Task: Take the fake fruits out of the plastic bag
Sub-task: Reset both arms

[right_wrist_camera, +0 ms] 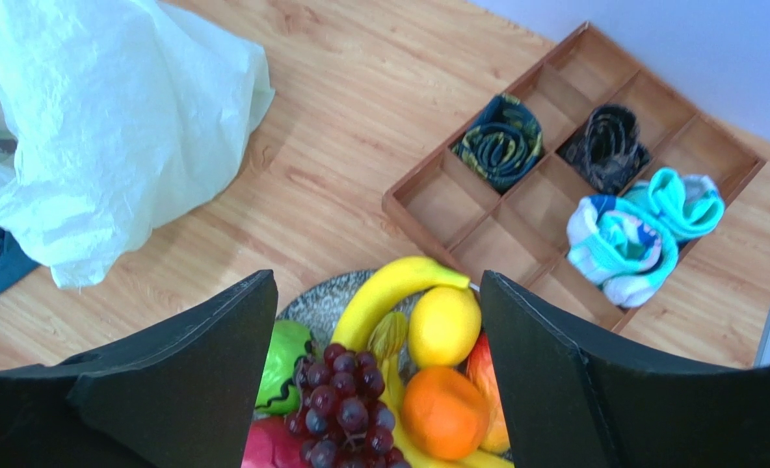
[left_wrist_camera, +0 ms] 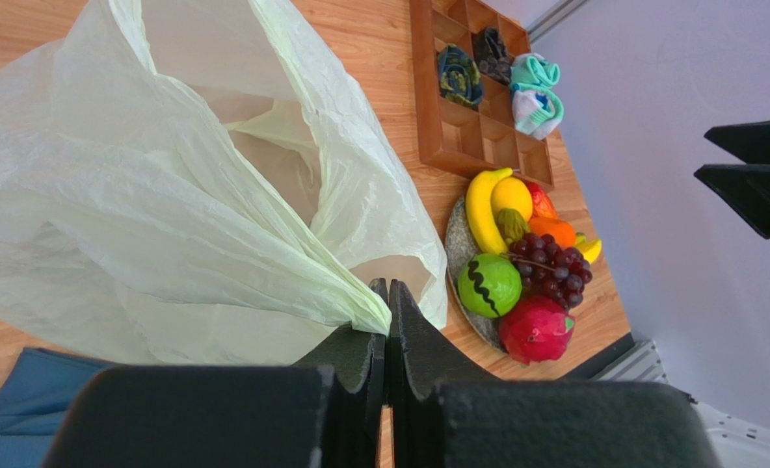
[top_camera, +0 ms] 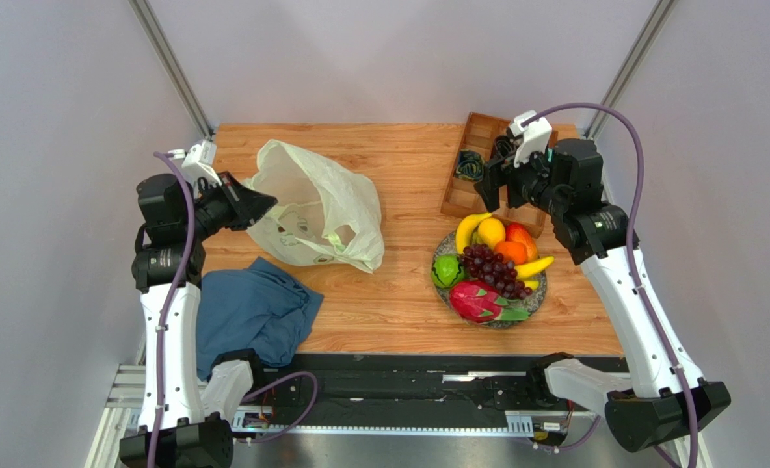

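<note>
The pale yellow-green plastic bag (top_camera: 316,207) lies crumpled on the wooden table at centre left, also in the left wrist view (left_wrist_camera: 164,195) and the right wrist view (right_wrist_camera: 115,107). My left gripper (top_camera: 262,207) is shut on a gathered fold of the bag (left_wrist_camera: 364,314) at its left edge. The fake fruits (top_camera: 491,265) are piled on a grey plate (top_camera: 446,292): banana (right_wrist_camera: 389,292), lemon (right_wrist_camera: 445,327), orange (right_wrist_camera: 445,409), purple grapes (right_wrist_camera: 345,400), green watermelon (left_wrist_camera: 489,285), pink dragon fruit (left_wrist_camera: 535,330). My right gripper (top_camera: 496,180) is open and empty above the plate.
A wooden divided tray (top_camera: 477,166) with rolled socks (right_wrist_camera: 643,229) stands at the back right. A blue cloth (top_camera: 252,312) lies at the front left, hanging over the table edge. Grey walls enclose the table on both sides.
</note>
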### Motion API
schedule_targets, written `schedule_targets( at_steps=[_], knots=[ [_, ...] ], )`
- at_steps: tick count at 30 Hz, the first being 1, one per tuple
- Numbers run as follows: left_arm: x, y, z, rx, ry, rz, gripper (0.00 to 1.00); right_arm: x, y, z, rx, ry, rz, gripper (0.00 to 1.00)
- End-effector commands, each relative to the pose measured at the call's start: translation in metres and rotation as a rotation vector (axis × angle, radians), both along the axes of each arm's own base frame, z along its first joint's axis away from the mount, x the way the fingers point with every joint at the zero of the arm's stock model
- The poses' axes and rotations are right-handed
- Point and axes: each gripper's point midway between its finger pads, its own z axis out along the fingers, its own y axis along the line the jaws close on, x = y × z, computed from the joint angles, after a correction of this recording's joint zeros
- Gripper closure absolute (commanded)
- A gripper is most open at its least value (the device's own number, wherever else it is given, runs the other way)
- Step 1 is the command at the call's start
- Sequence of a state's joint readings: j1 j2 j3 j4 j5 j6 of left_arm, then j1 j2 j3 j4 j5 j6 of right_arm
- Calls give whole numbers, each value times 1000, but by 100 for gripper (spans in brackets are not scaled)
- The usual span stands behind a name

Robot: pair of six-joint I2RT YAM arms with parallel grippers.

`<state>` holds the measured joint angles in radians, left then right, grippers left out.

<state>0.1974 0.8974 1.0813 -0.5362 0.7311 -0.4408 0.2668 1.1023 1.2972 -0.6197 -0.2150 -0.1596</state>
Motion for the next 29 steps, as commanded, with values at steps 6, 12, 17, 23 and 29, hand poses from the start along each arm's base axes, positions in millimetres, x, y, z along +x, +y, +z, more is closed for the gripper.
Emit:
schedule_targets(
  at_steps=[6,12,17,23,29],
  knots=[
    [0,6,0,39,-21,18,57,-16,13,5,-73,15,172,14],
    [3,27,17,181,-80,109,1,-24,-33,-27,-156,157,-95,12],
    [0,38,34,279,-137,144,1,-33,-65,-26,-139,223,-338,7],
    [2,42,36,305,-132,151,1,-47,-62,-24,-119,173,-288,0],
    [6,42,40,293,-138,152,1,-45,-50,-25,-72,183,-246,0]
  ],
)
